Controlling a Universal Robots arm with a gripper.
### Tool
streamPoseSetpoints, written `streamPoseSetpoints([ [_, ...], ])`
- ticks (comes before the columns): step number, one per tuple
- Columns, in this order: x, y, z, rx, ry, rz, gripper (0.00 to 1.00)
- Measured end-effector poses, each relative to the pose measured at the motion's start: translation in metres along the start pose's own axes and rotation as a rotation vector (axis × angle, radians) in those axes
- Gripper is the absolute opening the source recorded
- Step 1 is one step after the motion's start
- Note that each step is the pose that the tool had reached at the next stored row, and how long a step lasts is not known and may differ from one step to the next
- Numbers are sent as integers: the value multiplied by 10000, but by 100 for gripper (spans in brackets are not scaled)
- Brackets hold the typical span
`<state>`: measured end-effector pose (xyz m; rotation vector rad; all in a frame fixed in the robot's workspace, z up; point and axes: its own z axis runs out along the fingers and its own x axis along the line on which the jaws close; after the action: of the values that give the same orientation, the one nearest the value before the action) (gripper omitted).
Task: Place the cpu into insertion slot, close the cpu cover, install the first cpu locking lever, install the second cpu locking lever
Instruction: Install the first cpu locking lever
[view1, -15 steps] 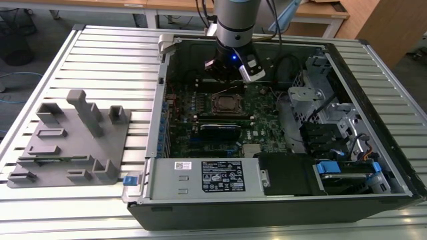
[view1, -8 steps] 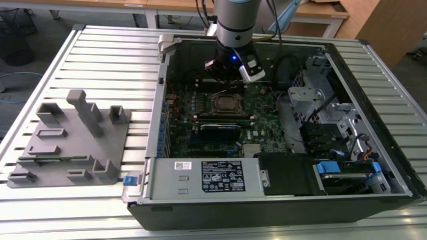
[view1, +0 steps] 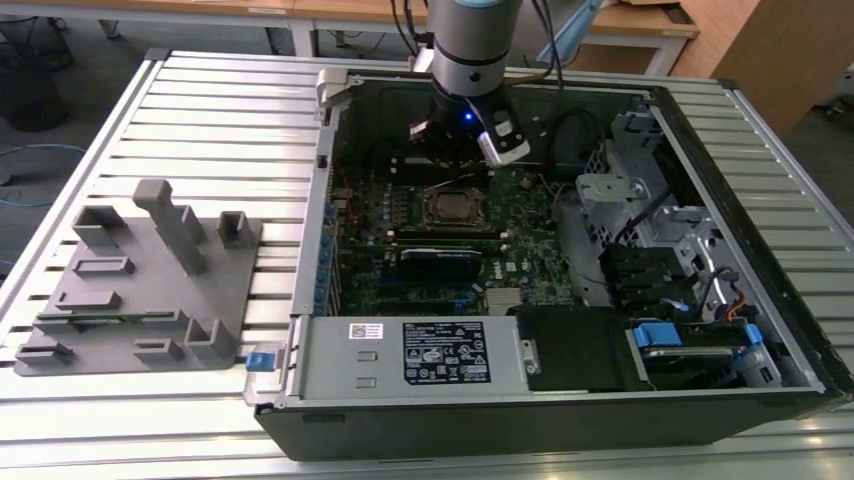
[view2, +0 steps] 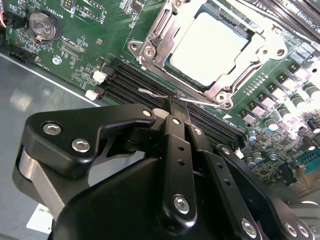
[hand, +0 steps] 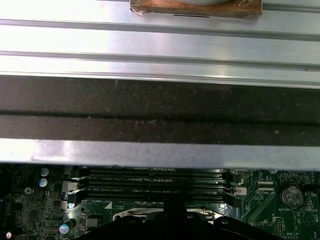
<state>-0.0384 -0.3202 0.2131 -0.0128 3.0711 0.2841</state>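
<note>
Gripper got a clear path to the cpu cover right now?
Likely yes: the gripper, jaws shut, sits just past the memory slots beside the cpu cover, and nothing tall stands between them.

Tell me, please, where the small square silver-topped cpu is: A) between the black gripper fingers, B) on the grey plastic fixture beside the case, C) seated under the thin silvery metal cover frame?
C: in the second wrist view the cpu shows through the cut-out of the closed cpu cover.
</note>
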Motion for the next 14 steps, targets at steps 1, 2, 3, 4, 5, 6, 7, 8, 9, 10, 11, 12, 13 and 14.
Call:
streamPoseSetpoints([
  [1,0,0,2,1,1,0,11],
  [2,0,-1,3,2,2,0,11],
  [3,0,-1,4,3,1,0,11],
  [4,0,-1,7,2,0,0,11],
  [5,0,-1,8,3,0,0,11],
  [6,0,-2,11,2,0,0,11],
  [7,1,-2,13,2,0,-1,11],
  [8,1,-3,14,3,1,0,11],
  [9,1,-3,14,4,1,0,11],
  [10,1,-3,14,5,1,0,11],
  [11,1,-4,24,4,0,0,11],
  [12,2,-7,40,3,0,0,11],
  [13,2,-7,40,4,0,0,11],
  [14,2,-7,40,3,0,0,11],
])
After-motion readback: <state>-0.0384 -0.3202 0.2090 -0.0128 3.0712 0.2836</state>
